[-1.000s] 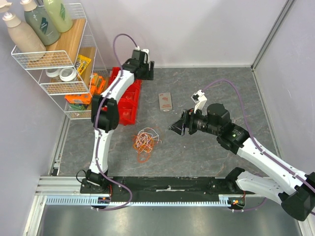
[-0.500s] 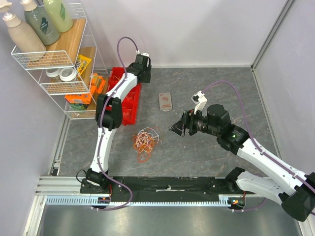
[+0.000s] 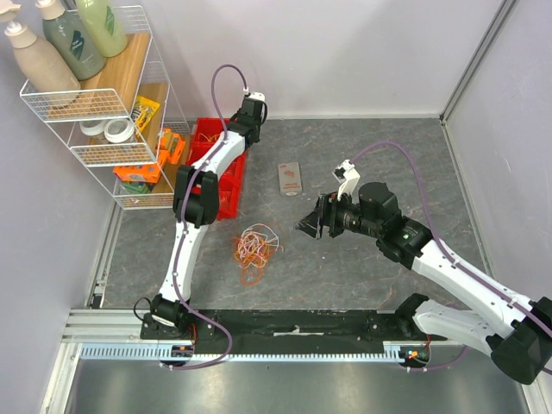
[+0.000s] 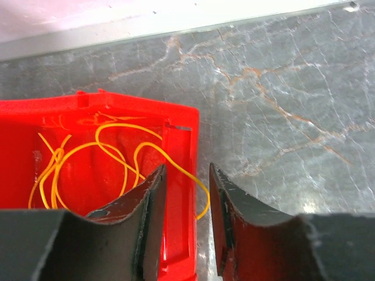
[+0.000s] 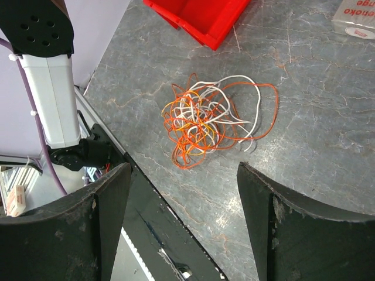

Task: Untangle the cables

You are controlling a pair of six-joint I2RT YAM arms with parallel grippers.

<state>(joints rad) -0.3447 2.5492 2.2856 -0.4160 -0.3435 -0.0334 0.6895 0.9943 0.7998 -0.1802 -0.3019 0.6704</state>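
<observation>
Entry: the grey marbled table (image 3: 371, 138) is matt and flat. At its far left corner stands a white wire-mesh rack (image 3: 86, 103), tiered, carrying pump bottles and packets.

The right arm reaches in from the near right. The right gripper (image 5: 183, 170) hangs above the table with its dark, scuffed, curved fingers (image 5: 105, 222) spread wide, holding and touching nothing.

The left arm stretches to the far side. The left gripper (image 4: 186, 170) hovers over a corner of a red moulded plastic bin (image 4: 181, 175), its fingers drawn close with only a narrow gap between them. We see nothing clamped in that gap. The bin is rectangular, glossy and thin-walled, and lies beside the rack.

The cables (image 5: 211, 120), a loose tangle of thin orange, white and pink-red loops, lie on the bare table in front of the bin, below the right gripper and apart from both grippers.

One thin yellow cable (image 4: 124, 170) coils inside the bin, one loop draped over its rim under the left gripper's fingers. Whether it touches them we cannot tell.

A small flat beige packet (image 3: 291, 178) with red print lies right of the bin.
</observation>
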